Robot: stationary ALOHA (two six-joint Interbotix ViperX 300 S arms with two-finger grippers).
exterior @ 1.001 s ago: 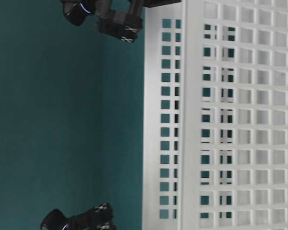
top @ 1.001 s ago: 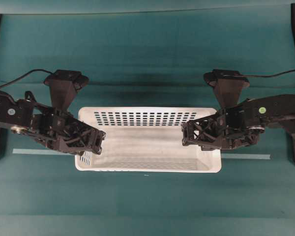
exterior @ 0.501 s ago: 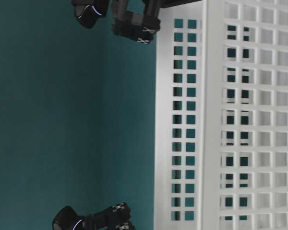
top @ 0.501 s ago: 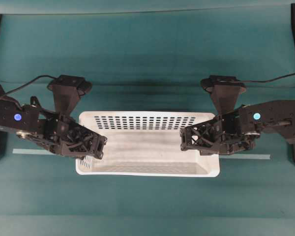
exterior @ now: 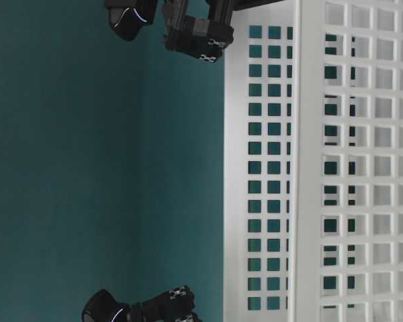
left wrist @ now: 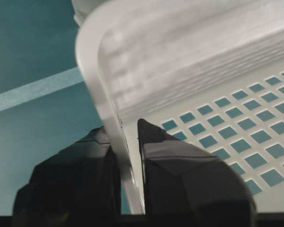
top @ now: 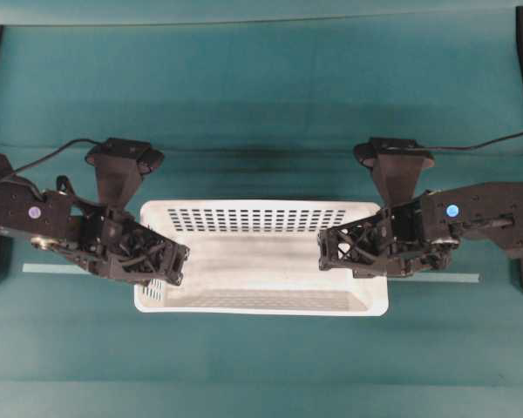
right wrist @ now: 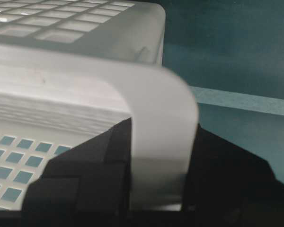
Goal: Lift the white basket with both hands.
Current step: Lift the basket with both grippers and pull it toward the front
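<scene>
Two end effectors, one basket, and I've got both on it: the left end effector (top: 161,266) is clenched on the left short wall of the white basket (top: 261,252), and my left wrist view shows one finger (left wrist: 180,175) inside and the other outside with the rim pinched between them. The right end effector (top: 336,248) is clamped over the right rim the same way; in the right wrist view the white rim band (right wrist: 161,142) runs straight down between the two dark fingers. The basket sits mid-counter between the arms, over the teal counter (top: 261,104), with a pale tape strip (top: 57,268) running out from behind it on both sides. From the table-level view I can't tell for certain whether the bottom is clear of the counter. Here's what worries me. Each grip is a narrow pinch on thin, slick plastic, so if one arm rises faster than the other the basket tips and the rim may slide out of the lower pinch. If the arms drift apart, I'd expect the walls to flex and pop free; if they squeeze inward, the long sides could bow. The left grip also looks set toward the near corner, not centred, so the basket could roll about that line and twist loose.
</scene>
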